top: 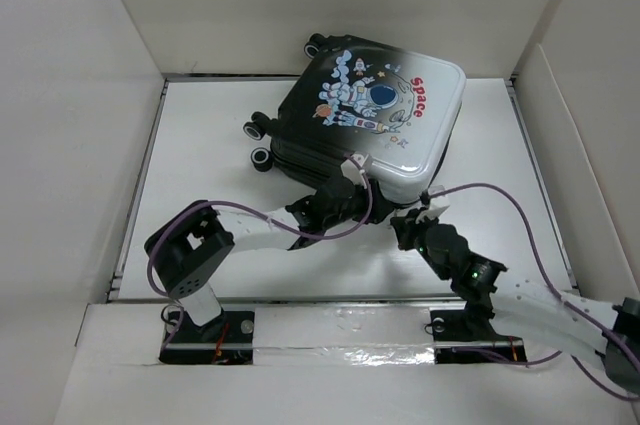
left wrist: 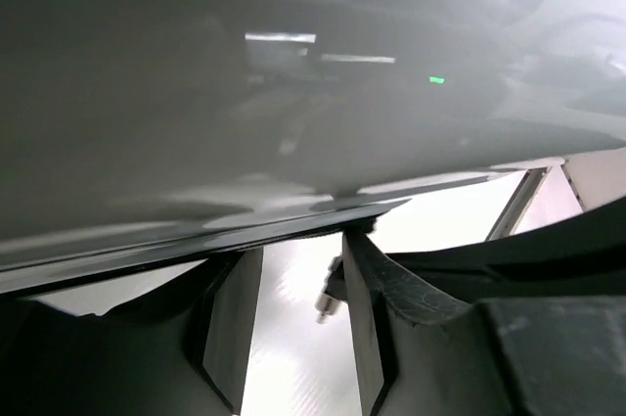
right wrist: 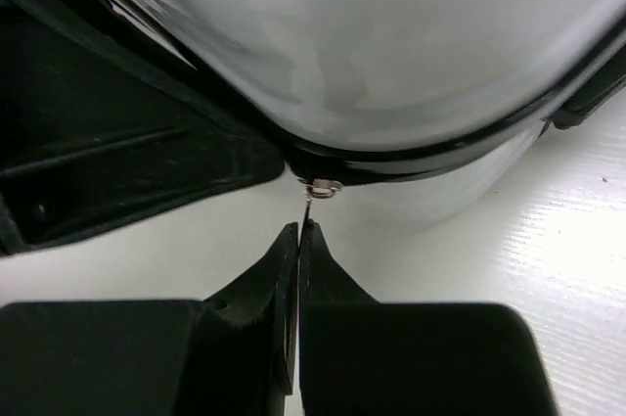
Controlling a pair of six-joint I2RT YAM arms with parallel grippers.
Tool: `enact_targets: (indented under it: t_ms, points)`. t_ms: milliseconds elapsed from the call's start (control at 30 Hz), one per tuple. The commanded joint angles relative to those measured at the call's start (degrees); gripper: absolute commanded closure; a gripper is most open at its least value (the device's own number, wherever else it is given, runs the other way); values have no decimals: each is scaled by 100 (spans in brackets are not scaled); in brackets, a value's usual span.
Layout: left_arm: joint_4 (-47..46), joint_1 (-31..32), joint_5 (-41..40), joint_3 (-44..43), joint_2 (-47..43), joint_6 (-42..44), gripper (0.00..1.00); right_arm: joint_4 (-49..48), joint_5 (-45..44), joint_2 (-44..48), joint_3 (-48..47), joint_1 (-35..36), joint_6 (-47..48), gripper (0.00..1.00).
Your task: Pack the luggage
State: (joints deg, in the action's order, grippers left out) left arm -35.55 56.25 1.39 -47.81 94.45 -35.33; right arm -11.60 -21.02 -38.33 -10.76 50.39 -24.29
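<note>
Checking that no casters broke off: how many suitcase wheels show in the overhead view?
3: one wheel at the luggage's far-left corner, two more at its near-left corner. A fourth may be hidden underneath.

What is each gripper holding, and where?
The zipper pull of the luggage, pinched by its free end in the right gripper; left gripper open, holding nothing.
</note>
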Motion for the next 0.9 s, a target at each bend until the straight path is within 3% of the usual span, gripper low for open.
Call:
enact_targets:
  t_ms: [0,100,200,233,300,400,500,600,733,867]
  points:
    - [-603,-123,81,-764,389,44,65,-571,925,-850,-689,1084,-331,100]
    - [-392,-123,125,-712,337,88,61,-695,398,-1709,-1189,1280,-365,100]
    - [-286,-368,90,-151,-92,70,39,-1133,81,-2055,-1192,1280,-471,100]
    - [-268,-473,64,51,-277,62,22,-1248,54,-2108,-1113,1280,-523,100]
    - [-224,-965,124,736,-944,-35,15,-1257,10,-2074,-1016,1228,-559,100]
    - [-199,-1675,283,1430,-2025,-202,13,-1292,167,-1960,-840,1070,-559,100]
    - [477,-2090,-354,1485,-2887,-254,13,-1310,273,-1907,-769,1017,-533,100]
    - [576,-2959,-491,1573,-3415,-851,11,-1249,343,-1872,-769,964,-489,100]
    - [242,-4146,-350,1477,-3426,-1598,8,-1187,466,-1687,-690,911,-436,100]
    - [555,-4894,70,670,-2401,-1802,5,-1143,616,-1538,-594,797,-383,100]
